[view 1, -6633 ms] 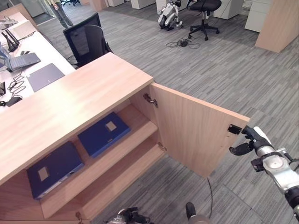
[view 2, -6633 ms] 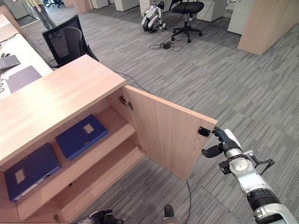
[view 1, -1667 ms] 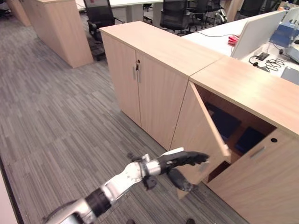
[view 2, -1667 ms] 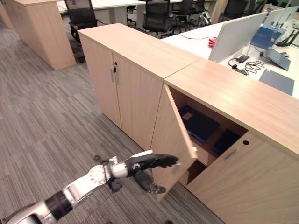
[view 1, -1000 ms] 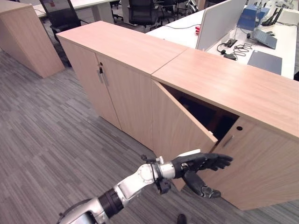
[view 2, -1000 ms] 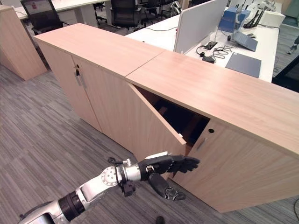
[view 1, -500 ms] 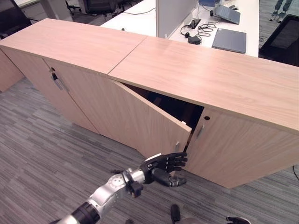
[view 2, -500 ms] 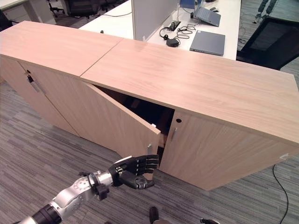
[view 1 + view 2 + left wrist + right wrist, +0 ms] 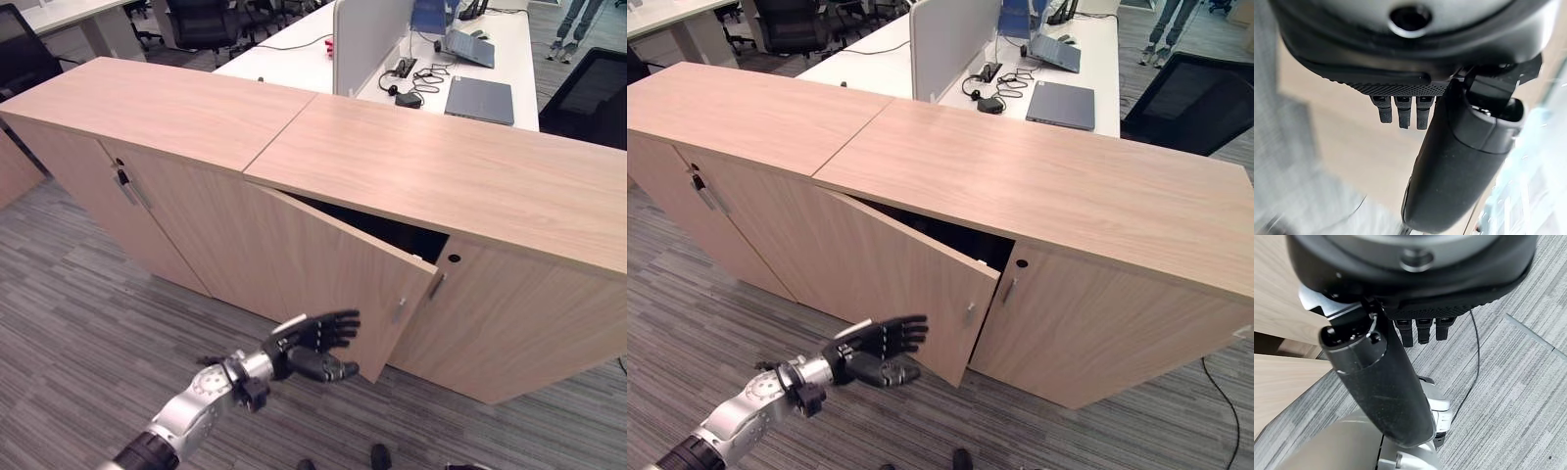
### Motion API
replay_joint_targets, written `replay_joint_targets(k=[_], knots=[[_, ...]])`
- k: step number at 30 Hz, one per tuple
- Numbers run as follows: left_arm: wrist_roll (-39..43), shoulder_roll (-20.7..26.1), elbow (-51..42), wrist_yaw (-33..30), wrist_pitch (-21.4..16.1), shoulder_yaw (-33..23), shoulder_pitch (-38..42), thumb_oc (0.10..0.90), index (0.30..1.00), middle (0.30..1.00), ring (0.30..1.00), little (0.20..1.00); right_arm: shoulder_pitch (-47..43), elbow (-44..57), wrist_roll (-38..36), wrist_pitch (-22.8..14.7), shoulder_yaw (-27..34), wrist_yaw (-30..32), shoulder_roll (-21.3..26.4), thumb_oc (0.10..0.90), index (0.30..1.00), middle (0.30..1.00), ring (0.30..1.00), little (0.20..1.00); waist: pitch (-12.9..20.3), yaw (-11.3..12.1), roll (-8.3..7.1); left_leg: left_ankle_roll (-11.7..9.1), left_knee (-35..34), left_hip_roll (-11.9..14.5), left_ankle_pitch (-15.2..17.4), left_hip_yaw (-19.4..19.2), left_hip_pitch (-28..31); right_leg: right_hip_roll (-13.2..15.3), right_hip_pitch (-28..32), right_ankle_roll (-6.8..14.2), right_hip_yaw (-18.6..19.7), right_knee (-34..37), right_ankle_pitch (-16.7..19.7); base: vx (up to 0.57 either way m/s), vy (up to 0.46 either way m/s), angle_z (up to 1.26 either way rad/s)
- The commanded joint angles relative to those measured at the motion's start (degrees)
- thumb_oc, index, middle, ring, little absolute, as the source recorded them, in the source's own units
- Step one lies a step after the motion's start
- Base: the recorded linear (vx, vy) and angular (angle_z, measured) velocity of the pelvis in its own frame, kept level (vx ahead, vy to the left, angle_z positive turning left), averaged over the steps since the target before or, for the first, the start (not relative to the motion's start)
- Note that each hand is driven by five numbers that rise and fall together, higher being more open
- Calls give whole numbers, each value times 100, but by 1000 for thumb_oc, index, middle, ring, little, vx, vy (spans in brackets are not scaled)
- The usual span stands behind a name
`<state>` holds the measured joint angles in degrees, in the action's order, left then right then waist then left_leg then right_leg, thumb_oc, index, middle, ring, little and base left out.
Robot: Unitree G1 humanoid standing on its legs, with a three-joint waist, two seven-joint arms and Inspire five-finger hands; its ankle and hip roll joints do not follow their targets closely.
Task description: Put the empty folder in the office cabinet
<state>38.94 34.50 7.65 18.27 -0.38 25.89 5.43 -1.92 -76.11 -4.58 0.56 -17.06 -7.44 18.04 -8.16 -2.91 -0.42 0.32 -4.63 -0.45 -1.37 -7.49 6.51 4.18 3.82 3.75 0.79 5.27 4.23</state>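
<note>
My left hand (image 9: pixel 312 345) is open in front of the cabinet door (image 9: pixel 333 279).
Its fingers are spread, near the door of the office cabinet (image 9: pixel 431 176), which stands ajar. My right hand (image 9: pixel 1400 308) hangs relaxed over the carpet (image 9: pixel 1518 382). I cannot see the folder; the inside is dark.

I see a grey striped carpet floor (image 9: pixel 88 323) carrying a long light-wood office cabinet (image 9: pixel 470 186), its top bare and 1 door (image 9: pixel 333 279) ajar. Behind it stands a white desk (image 9: pixel 950 69) with a closed grey laptop (image 9: pixel 1063 105), a tangle of dark cables (image 9: pixel 988 90) and a grey divider screen (image 9: pixel 945 39).
</note>
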Motion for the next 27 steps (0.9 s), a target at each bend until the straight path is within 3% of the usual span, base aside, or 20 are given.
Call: replay_joint_targets(k=[1,6,9,10,14,16,18,25,27], knots=[[-600,-722,220,-879,-865,-861,494,800,900,900,900,900,124,59,-166,-27,27,28,86,800,900,900,900,900,635,-10,-140,54,182,-309,563,478,-235,-527,-40,-18,-392,-155,-527,6,31,-2],[-1542,-1298,549,-1439,-994,-1446,423,800,900,900,900,900,291,303,-256,-20,95,28,-31,800,900,900,900,900,677,-32,-156,87,15,-326,544,355,-139,-517,-17,-12,-307,-134,-510,14,36,-6],[-1237,-1347,805,-1403,-1046,-1649,266,800,900,900,900,900,315,309,-193,-4,87,24,8,800,900,900,900,900,694,-57,-144,91,-8,-324,545,287,-139,-507,-37,6,-290,-133,-489,11,50,-19],[-915,-1479,1282,-1379,-1079,-1880,90,800,900,900,900,900,308,234,-167,26,115,-8,48,800,900,900,900,900,731,-53,-143,107,-31,-321,558,228,-115,-505,-40,14,-267,-124,-482,30,46,-24],[-844,-1552,1827,-1437,-1022,-1890,-25,800,900,900,900,900,224,244,-219,44,146,33,90,800,900,900,900,900,779,-34,-155,124,-37,-313,570,218,-112,-497,-38,18,-241,-122,-487,28,34,-18],[-879,-1607,2619,-1381,-872,-1832,-135,800,900,900,900,900,160,265,-256,51,166,57,136,800,900,900,900,900,806,-33,-150,131,-37,-327,578,232,-101,-502,-27,26,-241,-106,-500,10,14,2],[-869,-1633,2852,-1355,-829,-1803,-167,800,900,900,900,900,151,267,-261,56,168,66,139,800,900,900,900,900,817,-32,-147,134,-37,-325,581,232,-98,-500,-23,30,-242,-100,-505,0,0,0],[-841,-2033,5430,-1123,-445,-1872,-102,800,900,900,900,900,-31,137,-263,89,104,153,116,800,900,900,900,900,869,-33,-118,153,-37,-334,589,273,-103,-501,-32,42,-259,-104,-523,0,0,0],[-876,-2069,5654,-1099,-414,-1885,-114,800,900,900,900,900,-40,110,-256,95,102,159,114,800,900,900,900,900,873,-27,-114,156,-37,-336,588,283,-107,-499,-37,41,-260,-107,-522,0,0,0]])
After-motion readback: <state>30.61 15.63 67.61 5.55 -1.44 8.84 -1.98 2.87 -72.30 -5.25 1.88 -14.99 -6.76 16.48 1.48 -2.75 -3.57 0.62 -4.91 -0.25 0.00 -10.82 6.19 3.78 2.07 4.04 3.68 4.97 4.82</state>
